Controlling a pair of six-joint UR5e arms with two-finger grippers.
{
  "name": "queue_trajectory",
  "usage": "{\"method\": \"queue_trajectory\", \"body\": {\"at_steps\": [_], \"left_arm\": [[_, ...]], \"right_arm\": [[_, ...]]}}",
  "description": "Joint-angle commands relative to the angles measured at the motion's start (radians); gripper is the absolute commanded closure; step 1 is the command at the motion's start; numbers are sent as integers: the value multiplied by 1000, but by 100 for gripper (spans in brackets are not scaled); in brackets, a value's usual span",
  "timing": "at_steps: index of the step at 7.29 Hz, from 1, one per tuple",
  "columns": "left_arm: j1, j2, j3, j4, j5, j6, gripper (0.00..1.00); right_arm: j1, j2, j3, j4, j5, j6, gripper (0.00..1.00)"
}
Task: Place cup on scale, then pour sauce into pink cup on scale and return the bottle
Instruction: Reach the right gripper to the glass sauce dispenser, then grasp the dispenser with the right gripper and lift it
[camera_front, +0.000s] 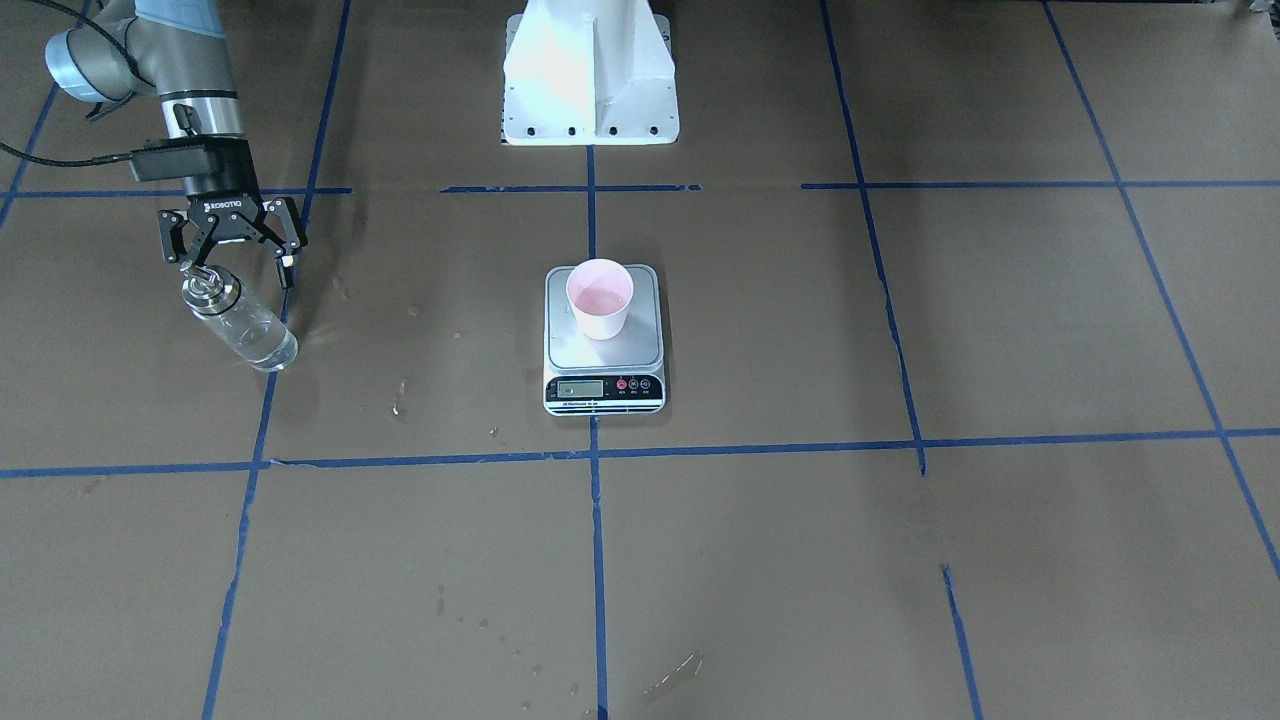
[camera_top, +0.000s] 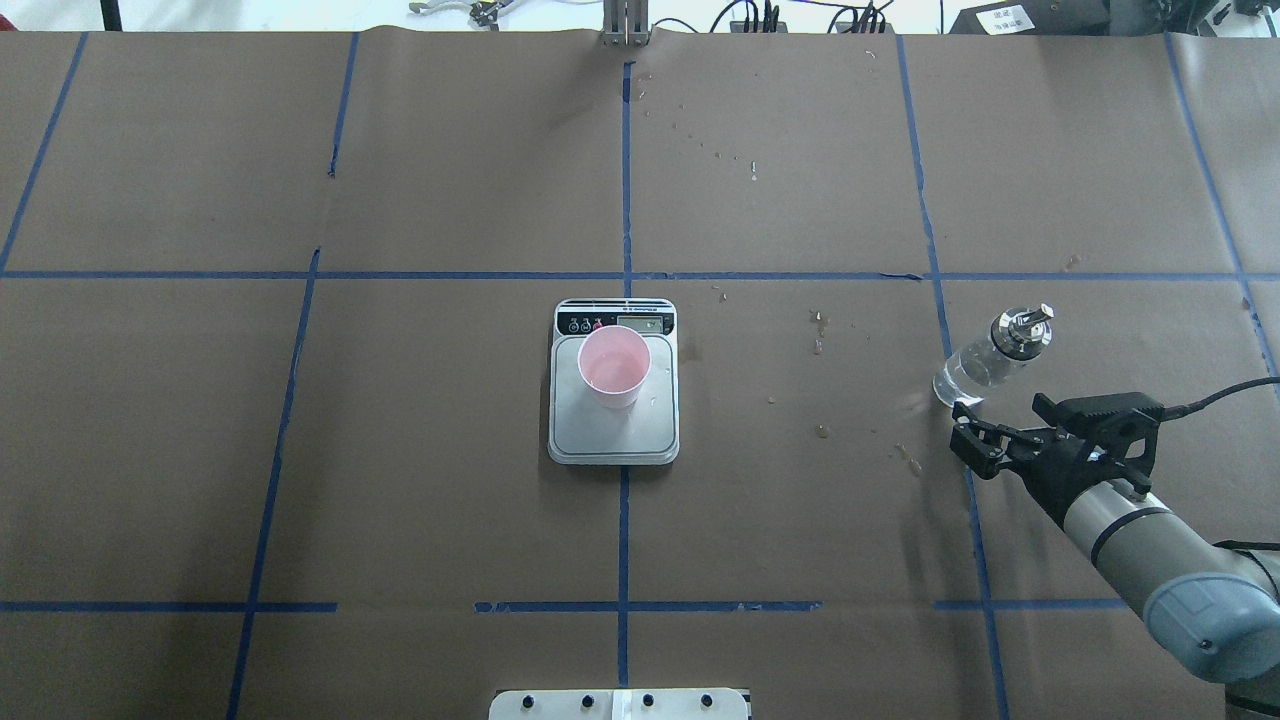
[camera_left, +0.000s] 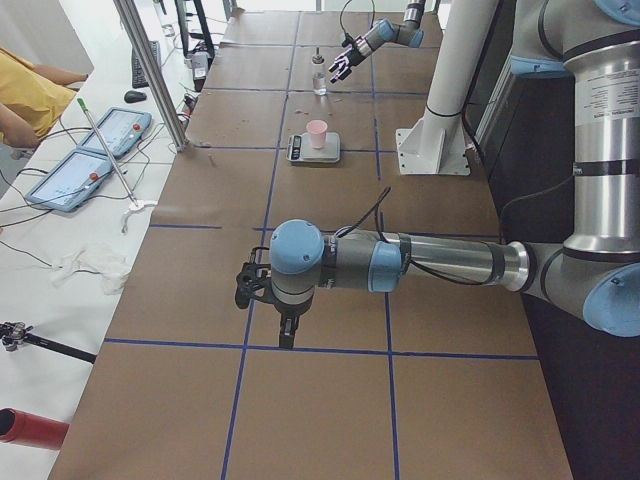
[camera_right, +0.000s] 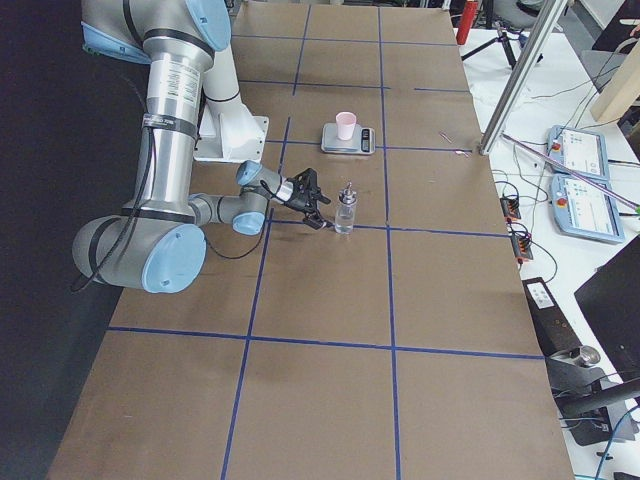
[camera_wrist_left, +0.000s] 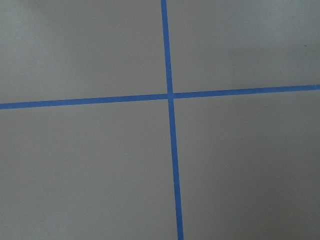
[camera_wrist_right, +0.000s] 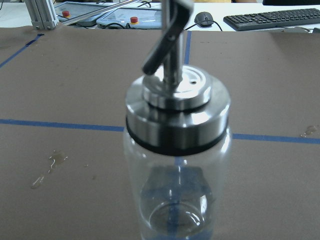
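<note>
Right jaws were spread just beside the upright bottle (camera_front: 240, 325) on the desk (camera_front: 900, 580) in the front view, overhead the cup (camera_top: 613, 365) stood on the scale (camera_top: 613, 440), well apart from the bottle, left-end view, left jaws' state could not be told

Brown paper covers the worktop (camera_top: 400, 150), with blue tape lines (camera_top: 625, 200) marking a grid. In the overhead view, wet spots (camera_top: 818, 330) dot the paper toward 3 o'clock of its middle. Beyond the far edge, at 1 o'clock in the right wrist view, lies a black keyboard (camera_wrist_right: 270, 19), with a mouse (camera_wrist_right: 204, 19) beside it.
</note>
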Motion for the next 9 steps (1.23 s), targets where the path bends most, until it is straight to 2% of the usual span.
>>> {"method": "queue_trajectory", "body": {"at_steps": [1,9], "left_arm": [[0,6,-8,0,0,-1,0],[0,6,-10,0,0,1,0]], "right_arm": [[39,40,-1,-2,4,-35,0],[74,43,-5,-7,0,-69,0]]}}
